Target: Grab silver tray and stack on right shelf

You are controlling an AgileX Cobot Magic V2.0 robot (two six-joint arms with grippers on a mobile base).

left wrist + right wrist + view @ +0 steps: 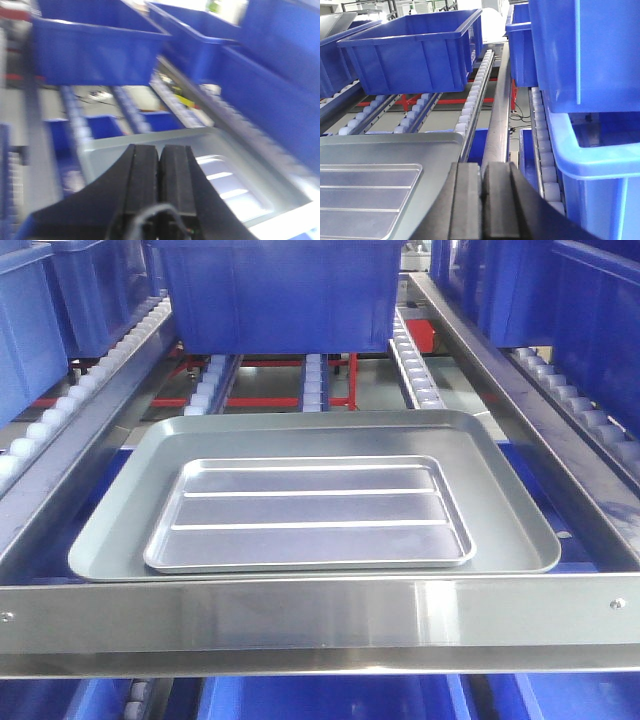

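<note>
Both claws are pressed together on nothing: left claw (160,155) and right claw (482,172) each show pads meeting, nothing between them. Silver tray (308,513) lies ahead of and below both, nested flat inside the grey tray (120,530), behind the front bar (320,625). From the left claw it's fwd and to the right; from the right claw, fwd and to the left.

Handling, my read: thin sheet metal, so light and stiff, but slick, and the low rim gives little to bite. You'd want to open up and pinch the rim edge-on, prob at the near long side or a corner, w/ one pad inside and one under the lip. It sits close inside the grey tray, so getting a pad under could be tight, and it may skate.

Hard to see: left wrist view is blurred, tray detail washed out. Right wrist view cuts the tray off at the frame edge. Right shelf isn't clearly picked out; blue bins (415,50) fill the lanes beyond the claws.
</note>
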